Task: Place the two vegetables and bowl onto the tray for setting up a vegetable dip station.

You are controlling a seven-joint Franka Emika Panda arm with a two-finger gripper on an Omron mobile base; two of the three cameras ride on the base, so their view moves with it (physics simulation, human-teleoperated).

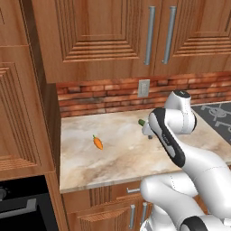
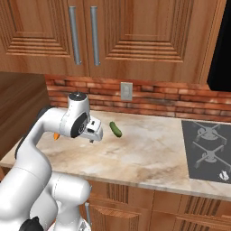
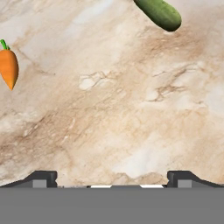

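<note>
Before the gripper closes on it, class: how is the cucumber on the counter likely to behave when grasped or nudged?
The cucumber lies on its side on the marble counter; being rounded and elongated, it would probably roll if nudged sideways. Its skin looks smooth and glossy, so it may slip between the fingers. It looks stiff, unlikely to bend.

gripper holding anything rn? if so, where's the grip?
Nothing held. The gripper is open over bare counter, its fingers wide apart; the carrot and cucumber lie untouched ahead.
</note>
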